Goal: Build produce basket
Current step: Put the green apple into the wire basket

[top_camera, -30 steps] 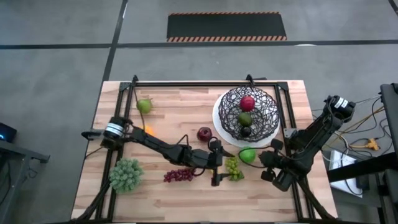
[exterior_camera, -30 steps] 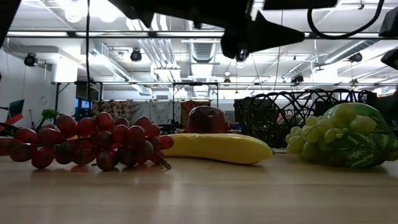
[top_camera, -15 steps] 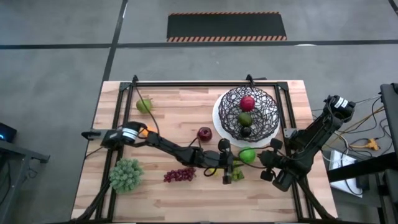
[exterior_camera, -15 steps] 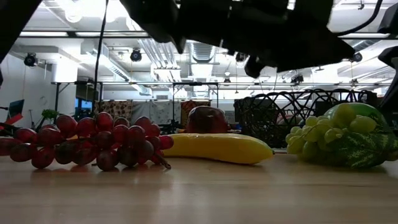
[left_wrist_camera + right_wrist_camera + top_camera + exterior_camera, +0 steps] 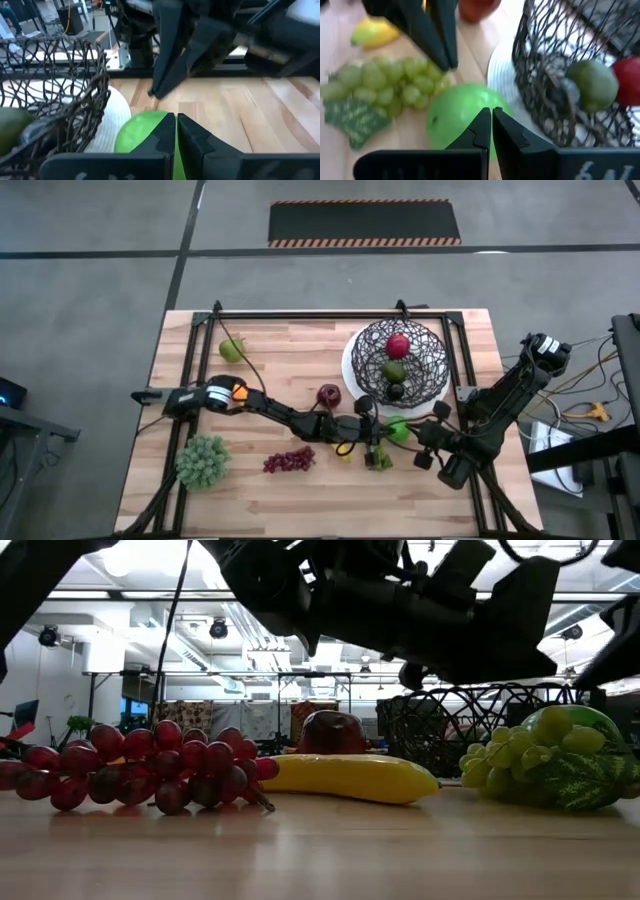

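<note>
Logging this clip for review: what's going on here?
Two robot arms are filling a wire basket, which already holds a red apple and two darker fruits. The left claw is shut and empty near the green apple and green grapes. The right claw waits shut, just beside that apple.

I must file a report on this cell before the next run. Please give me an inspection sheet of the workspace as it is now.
Surface: wooden table, black frame rails along its edges.
Job's things: wire basket on a white plate holds a red apple and two darker fruits. Outside it: green apple, green grapes, banana, purple grapes, dark red fruit, pear.
Clutter: leafy green bunch.
Grippers: left gripper shut, empty, by the green apple; right gripper shut, empty, facing the same apple.
Cables: loose wires off the table's right edge.
Surroundings: concrete floor, striped mat.
</note>
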Tool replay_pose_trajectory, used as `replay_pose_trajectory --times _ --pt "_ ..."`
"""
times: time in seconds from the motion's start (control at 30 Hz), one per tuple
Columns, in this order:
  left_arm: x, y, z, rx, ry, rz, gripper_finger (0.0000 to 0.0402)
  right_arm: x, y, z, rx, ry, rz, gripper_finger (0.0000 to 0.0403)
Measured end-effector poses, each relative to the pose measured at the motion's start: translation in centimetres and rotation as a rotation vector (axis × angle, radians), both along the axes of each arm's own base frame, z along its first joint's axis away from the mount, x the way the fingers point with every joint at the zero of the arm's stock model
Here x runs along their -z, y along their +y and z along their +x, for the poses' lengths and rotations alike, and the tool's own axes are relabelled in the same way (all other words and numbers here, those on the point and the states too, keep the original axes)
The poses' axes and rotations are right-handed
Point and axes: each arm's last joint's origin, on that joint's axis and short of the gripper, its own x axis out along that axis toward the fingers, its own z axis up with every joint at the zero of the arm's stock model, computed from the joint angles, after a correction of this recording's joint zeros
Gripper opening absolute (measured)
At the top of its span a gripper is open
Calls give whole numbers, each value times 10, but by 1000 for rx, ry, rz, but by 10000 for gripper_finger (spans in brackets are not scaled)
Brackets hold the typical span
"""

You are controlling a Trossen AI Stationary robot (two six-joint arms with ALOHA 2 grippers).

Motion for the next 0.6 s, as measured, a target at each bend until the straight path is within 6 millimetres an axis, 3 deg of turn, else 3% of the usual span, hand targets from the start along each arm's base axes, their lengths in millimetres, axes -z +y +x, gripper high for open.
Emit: replay_pose_trajectory --times 0.23,0.6 --pt "2 0 -1 0 6 1 1 2 1 2 -13 -56 -6 9" --pt "4 -2 -2 6 13 1 1 22 -3 -1 -12 -108 30 9"
